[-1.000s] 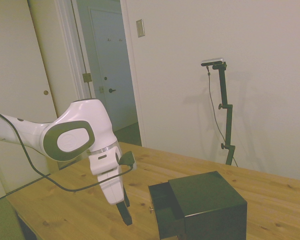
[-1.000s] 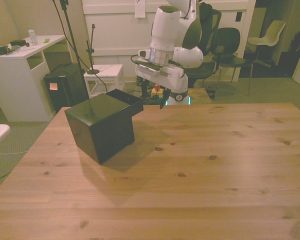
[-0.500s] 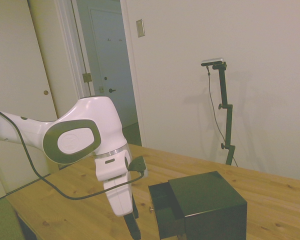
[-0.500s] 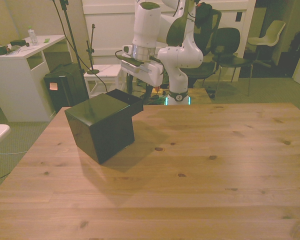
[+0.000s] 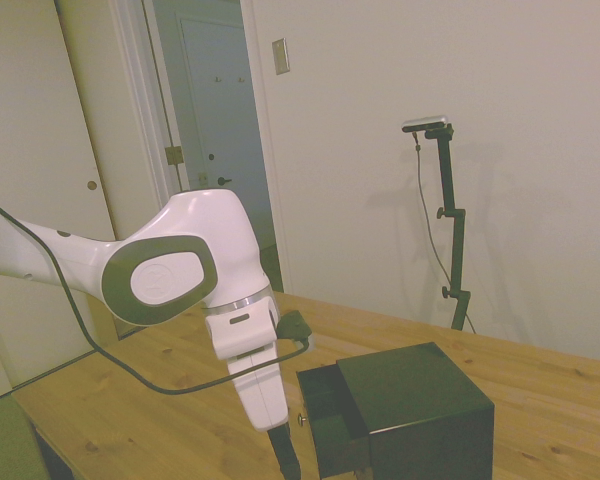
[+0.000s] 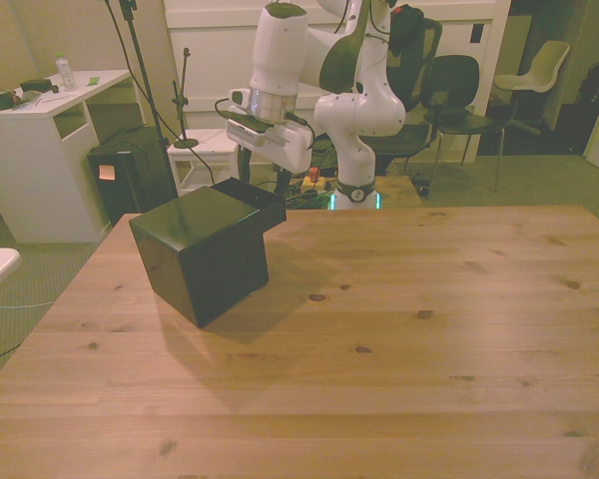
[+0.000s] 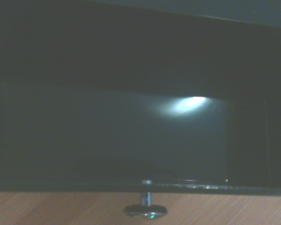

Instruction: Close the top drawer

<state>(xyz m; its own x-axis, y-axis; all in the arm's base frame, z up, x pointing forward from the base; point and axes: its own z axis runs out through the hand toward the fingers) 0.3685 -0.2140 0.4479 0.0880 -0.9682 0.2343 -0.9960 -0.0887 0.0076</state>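
The top drawer (image 5: 320,405) stands pulled out of the cabinet (image 5: 410,410), just beside the end effector (image 5: 288,462). I cannot tell its opening; it seems to hold nothing. A push on the knob (image 7: 145,209) alone could slip off, or shift the cabinet on the tabletop (image 6: 399,329).

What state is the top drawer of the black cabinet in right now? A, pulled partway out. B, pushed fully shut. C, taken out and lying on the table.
A: in the side view the top drawer sticks out from the front of the black cabinet, with its small knob close to the gripper.
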